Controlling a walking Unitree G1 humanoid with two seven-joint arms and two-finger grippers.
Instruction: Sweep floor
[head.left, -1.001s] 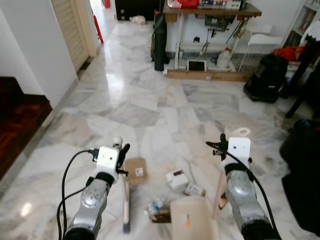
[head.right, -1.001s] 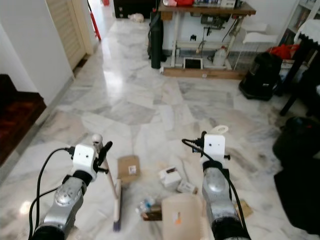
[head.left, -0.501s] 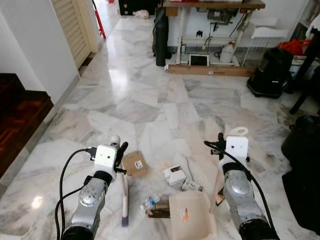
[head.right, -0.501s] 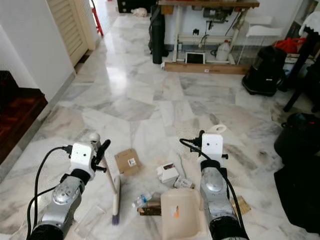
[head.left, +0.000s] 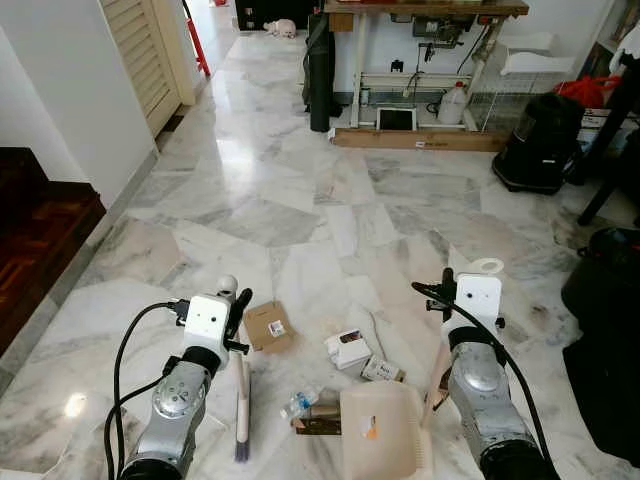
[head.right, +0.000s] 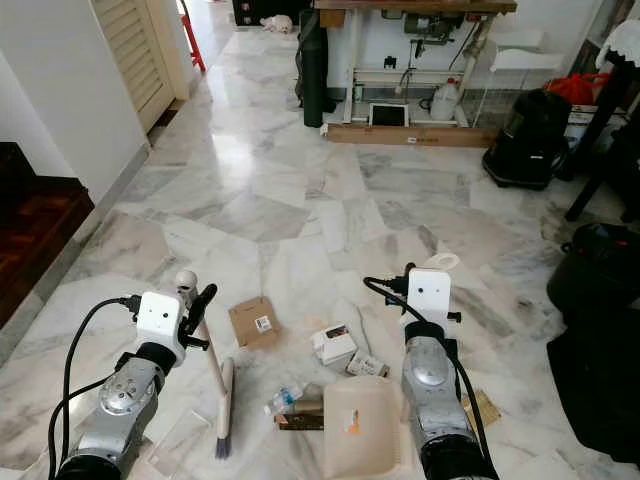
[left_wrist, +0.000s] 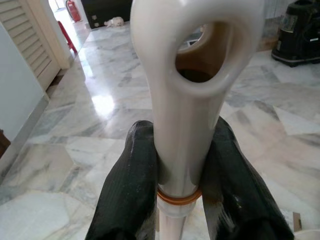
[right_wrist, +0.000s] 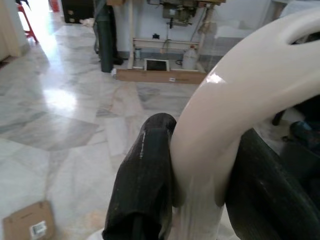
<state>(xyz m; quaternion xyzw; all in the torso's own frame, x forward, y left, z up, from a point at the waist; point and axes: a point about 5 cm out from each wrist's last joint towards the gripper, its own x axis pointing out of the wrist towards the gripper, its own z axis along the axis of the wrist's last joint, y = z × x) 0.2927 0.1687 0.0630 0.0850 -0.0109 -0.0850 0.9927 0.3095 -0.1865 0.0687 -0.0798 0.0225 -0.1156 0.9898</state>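
Note:
My left gripper (head.left: 236, 306) is shut on a cream broom handle (left_wrist: 187, 110), with black fingers (left_wrist: 131, 185) pressed on both sides. The broom's brush (head.left: 241, 442) rests on the marble floor near my left arm. My right gripper (head.left: 446, 289) is shut on the curved cream handle (right_wrist: 235, 95) of a beige dustpan (head.left: 381, 430), which lies on the floor between my arms. Litter lies just beyond the pan: a flat cardboard box (head.left: 268, 326), a small white box (head.left: 348, 348), another small carton (head.left: 381, 370), a plastic bottle (head.left: 301, 403) and a brown packet (head.left: 320, 425).
A dark wooden step (head.left: 40, 230) and a white wall stand to the left. A black bag (head.left: 608, 290) sits close on the right, a black vacuum (head.left: 545, 140) farther back. A desk (head.left: 420, 10) with clutter beneath closes the far end. Open marble floor (head.left: 300, 200) lies ahead.
The view has tilted and shifted as my head moved. The broom's brush end has swung slightly left across the floor. Both grippers keep their hold.

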